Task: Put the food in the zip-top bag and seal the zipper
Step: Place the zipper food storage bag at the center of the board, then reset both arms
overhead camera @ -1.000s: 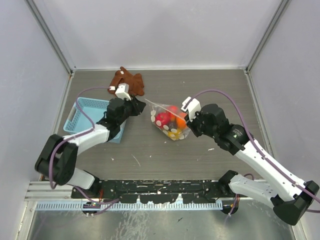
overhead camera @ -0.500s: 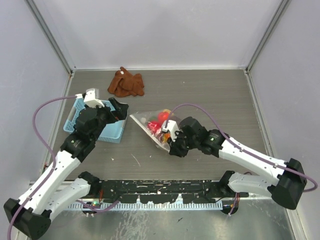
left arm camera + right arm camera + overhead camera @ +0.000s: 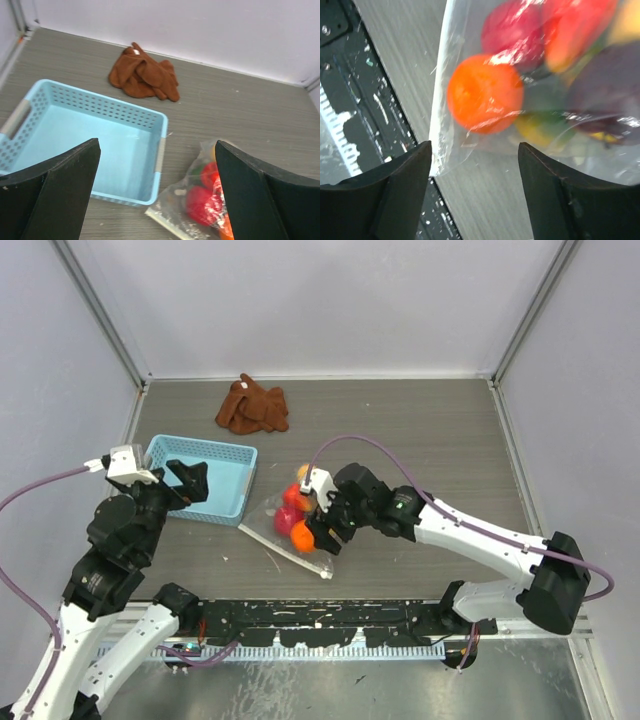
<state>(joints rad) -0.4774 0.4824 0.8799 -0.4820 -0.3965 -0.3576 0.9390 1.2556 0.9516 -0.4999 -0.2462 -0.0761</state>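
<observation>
The zip-top bag lies flat on the table to the right of the blue basket, and the food shows through it as red, orange, yellow and dark purple pieces. Its zipper runs along the near edge as a pale strip. My right gripper is open over the bag; in the right wrist view the orange food and the zipper lie beyond the fingertips, with nothing between them. My left gripper hangs open above the basket's near corner, apart from the bag.
A light-blue basket stands left of the bag, nothing in it. A brown cloth lies at the back left. The black rail runs along the near edge. Grey walls close in three sides.
Both grippers have opened and let go of the bag. The left arm drew back to the left over the basket. The right arm carried the bag nearer and to the left; it now lies flat.
</observation>
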